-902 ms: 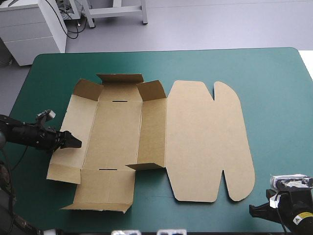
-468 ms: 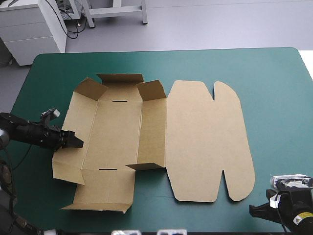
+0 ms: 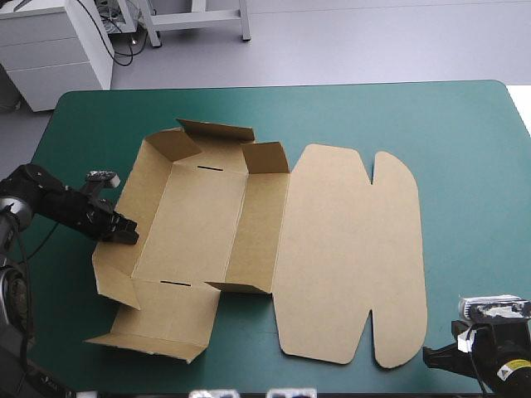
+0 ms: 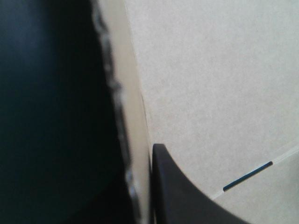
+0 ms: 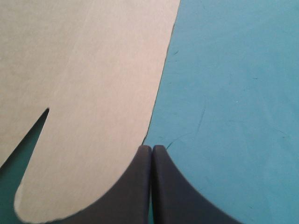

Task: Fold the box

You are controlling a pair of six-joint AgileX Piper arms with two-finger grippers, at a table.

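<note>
The brown box (image 3: pixel 348 249) lies opened out on the teal-green cover, lid flat toward the right. Its base (image 3: pixel 199 215) has short flaps raised at the far end. My left gripper (image 3: pixel 126 234) is shut on the box's left wall (image 3: pixel 141 195), which stands tilted up off the table. In the left wrist view the wall's edge (image 4: pixel 135 140) runs between my black fingers (image 4: pixel 187 200), with the box's inside (image 4: pixel 210 84) and a slot (image 4: pixel 247 176) beyond. My right gripper (image 3: pixel 431 356) rests shut at the table's near right corner. Its tips (image 5: pixel 151 151) sit just off the lid's rounded flap (image 5: pixel 84 93).
Bare teal-green cover (image 3: pixel 465 166) shows to the right of the lid and along the far edge. The box's near-left flaps (image 3: pixel 158 319) reach toward the table's front edge. The cover (image 5: pixel 233 93) beside the right gripper is bare.
My left gripper has shut on the left wall and raised it from lying flat. The whole box has turned slightly clockwise, its near end swinging to the left. The right arm has not moved.
</note>
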